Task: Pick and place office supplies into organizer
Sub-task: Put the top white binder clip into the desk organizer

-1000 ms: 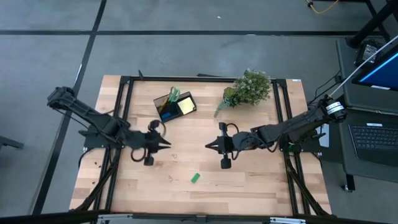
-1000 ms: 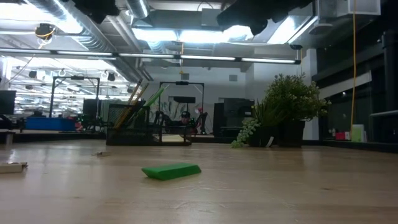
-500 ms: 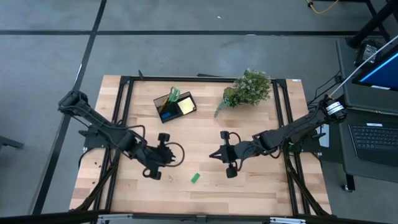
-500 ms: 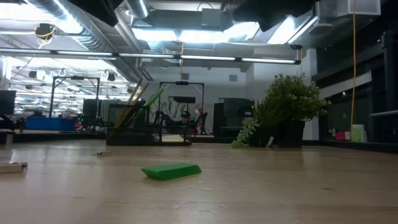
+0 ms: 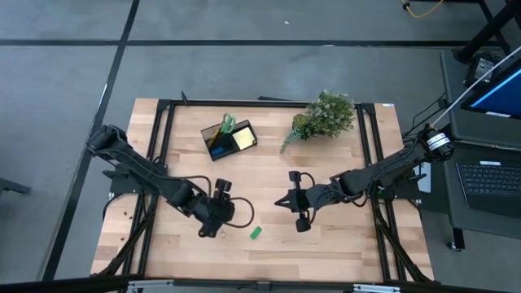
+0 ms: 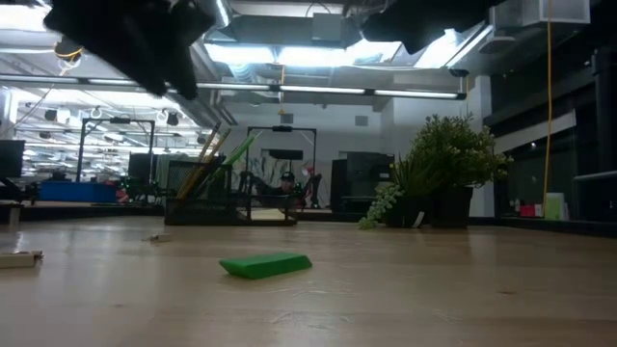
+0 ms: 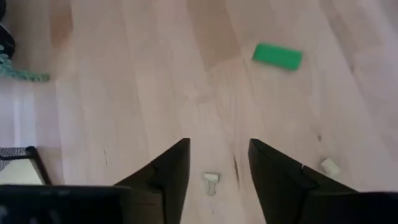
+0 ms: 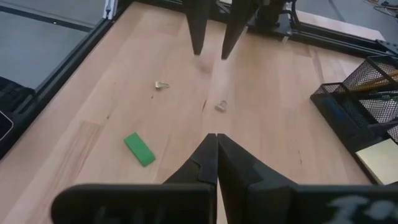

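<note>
Since half a second back, my left gripper point(image 5: 227, 214) had slid further toward frame centre and the green block point(image 5: 256, 233); my right gripper point(image 5: 279, 203) had barely shifted. Left fingers point(image 7: 173, 167) were spread moderately, holding nothing, pointed down at bare table point(image 5: 326, 244) with a small pale scrap point(image 7: 211, 182) between them. The green block lay flat in the lower middle of the high view, just right of and below the left gripper, not touching it; in the low view it sat alone on the wood point(image 6: 266, 264). Right fingers point(image 8: 205, 163) were pressed together, empty, hovering mid-table right of centre. The organizer point(image 5: 229, 137) stood in the upper middle of the high view, left of the plant point(image 5: 326, 115), with scissors point(image 5: 227, 124) and a yellow notepad point(image 5: 243, 139) already in it, well apart from both grippers.
</note>
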{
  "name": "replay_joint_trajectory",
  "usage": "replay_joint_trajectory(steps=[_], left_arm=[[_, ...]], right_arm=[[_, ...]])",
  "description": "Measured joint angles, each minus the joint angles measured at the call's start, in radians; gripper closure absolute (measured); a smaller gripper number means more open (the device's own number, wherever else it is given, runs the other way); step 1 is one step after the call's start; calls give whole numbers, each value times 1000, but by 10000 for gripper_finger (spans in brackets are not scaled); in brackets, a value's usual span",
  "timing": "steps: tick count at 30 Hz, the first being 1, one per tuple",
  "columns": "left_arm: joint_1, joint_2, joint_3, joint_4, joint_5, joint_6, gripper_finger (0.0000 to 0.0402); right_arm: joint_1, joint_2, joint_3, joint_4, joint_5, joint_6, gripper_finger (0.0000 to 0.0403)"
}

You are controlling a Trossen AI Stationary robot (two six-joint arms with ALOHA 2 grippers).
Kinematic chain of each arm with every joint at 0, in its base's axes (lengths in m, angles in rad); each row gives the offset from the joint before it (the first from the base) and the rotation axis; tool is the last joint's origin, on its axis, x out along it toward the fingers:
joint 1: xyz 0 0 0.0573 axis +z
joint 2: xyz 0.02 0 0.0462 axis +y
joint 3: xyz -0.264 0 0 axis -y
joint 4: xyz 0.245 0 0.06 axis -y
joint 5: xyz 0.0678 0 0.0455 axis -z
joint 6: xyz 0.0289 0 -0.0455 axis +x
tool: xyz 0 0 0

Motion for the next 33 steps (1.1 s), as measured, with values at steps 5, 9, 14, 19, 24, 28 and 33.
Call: replay_joint_trajectory(steps=[5, 9, 14, 19, 24, 28, 33], left_arm=[[27, 51, 0, -19, 88, -71, 232], [49, 93, 0, -41, 116, -33, 239], [79, 133, 0, -47, 124, 64, 244], [106, 160, 0, -42, 124, 101, 242], [137, 186, 0, -36, 165, 149, 243], [160, 194, -26, -27, 208, 160, 248], [180, 194, -40, -25, 212, 175, 248]], right_arm=[[0, 0, 0, -2, -1, 0, 393], [0, 0, 0, -4, -2, 0, 393], [0, 0, 0, -9, -3, 1, 393], [0, 0, 0, -9, -67, 2, 393], [0, 0, 0, -12, -70, 3, 393], [0, 0, 0, -17, -70, 3, 393], [0, 0, 0, -18, -69, 3, 393]])
